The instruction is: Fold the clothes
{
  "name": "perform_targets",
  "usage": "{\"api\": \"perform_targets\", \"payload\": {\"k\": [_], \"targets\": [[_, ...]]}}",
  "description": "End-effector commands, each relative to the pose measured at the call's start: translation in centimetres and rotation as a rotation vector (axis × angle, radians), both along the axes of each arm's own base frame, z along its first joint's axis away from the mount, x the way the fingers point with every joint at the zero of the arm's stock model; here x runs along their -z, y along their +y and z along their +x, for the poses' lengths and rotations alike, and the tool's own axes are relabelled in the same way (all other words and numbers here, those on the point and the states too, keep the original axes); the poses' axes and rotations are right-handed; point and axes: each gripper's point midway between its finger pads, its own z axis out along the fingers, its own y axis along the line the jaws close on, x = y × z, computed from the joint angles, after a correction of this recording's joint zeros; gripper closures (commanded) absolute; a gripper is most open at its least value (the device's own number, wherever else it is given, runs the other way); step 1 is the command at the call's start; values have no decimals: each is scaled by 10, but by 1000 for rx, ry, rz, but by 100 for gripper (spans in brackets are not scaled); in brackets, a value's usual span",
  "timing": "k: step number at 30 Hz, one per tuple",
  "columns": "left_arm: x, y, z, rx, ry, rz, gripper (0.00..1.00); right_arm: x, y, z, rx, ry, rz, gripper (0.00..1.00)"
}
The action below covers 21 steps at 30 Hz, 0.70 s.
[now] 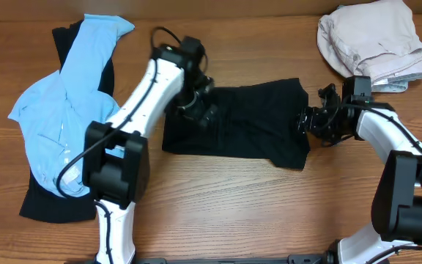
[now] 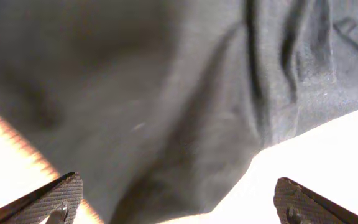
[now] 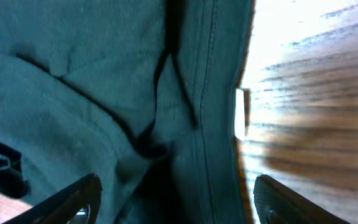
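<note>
A black garment [image 1: 240, 125] lies spread flat in the middle of the table. My left gripper [image 1: 196, 108] is open just above its left part; the left wrist view shows its dark folds [image 2: 185, 106] and an edge between the wide-apart fingers [image 2: 179, 202]. My right gripper [image 1: 304, 121] is open at the garment's right edge; the right wrist view shows the stitched hem [image 3: 210, 124] between the fingers [image 3: 176, 202], with a small white tag [image 3: 241, 113] at the edge.
A light blue shirt [image 1: 64, 110] lies over another black garment [image 1: 46, 202] at the left. A pile of beige clothes [image 1: 372, 40] sits at the back right. Bare wood [image 1: 269, 213] shows in front.
</note>
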Motion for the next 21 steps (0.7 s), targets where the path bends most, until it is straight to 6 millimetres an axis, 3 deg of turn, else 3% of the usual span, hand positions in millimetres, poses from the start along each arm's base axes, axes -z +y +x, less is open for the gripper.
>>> {"api": "perform_targets", "payload": {"k": [1, 9, 15, 21], "targets": [[-31, 12, 22, -68, -54, -28, 0, 8, 3, -2, -1, -7, 19, 18], [-91, 45, 51, -154, -167, -59, 0, 31, 9, 3, 6, -9, 67, 16], [-93, 55, 53, -178, -167, -57, 0, 25, 32, 1, -40, -11, 181, 18], [-93, 60, 54, -187, -167, -56, 0, 20, 59, -2, -110, -20, 218, 35]]}}
